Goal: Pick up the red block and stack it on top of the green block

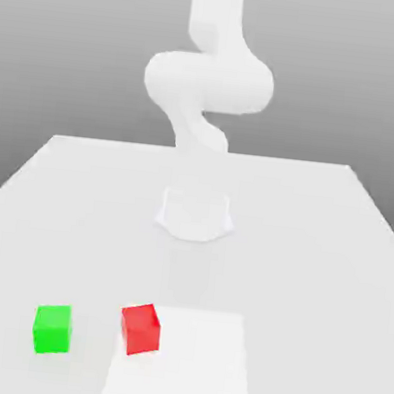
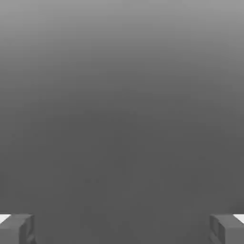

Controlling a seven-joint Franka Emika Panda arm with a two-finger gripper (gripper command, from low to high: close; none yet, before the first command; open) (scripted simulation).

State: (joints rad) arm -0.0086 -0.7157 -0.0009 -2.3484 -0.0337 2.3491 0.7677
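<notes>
1. The green block (image 1: pixel 52 329) is sitting at the lower left of the exterior view, flat on the white table (image 1: pixel 332 249). It is a cube with no long axis, and its faces are lying nearly square to the frame. No writing or label is showing on it.
2. The red block (image 1: pixel 140 329) is resting just to the right of the green one, apart from it, with a bare strip of table between them. It is turned slightly, so one vertical edge is angling toward the camera. Its faces are plain, bearing no marks. It is overlapping the left edge of a brighter white square patch (image 1: pixel 191 362) lying at the lower centre of the frame.
3. The white arm (image 1: pixel 208 82) is rising at the upper centre of the exterior view, bending in a folded curve above its round base (image 1: pixel 195 214), which is standing mid-table well behind both blocks. No brand is readable on it.
4. In the hand view, the gripper (image 2: pixel 122 228) is showing two grey fingertips (image 2: pixel 18 228), one in each lower corner of the frame, standing spread wide with nothing between them, facing a plain grey surface.
</notes>
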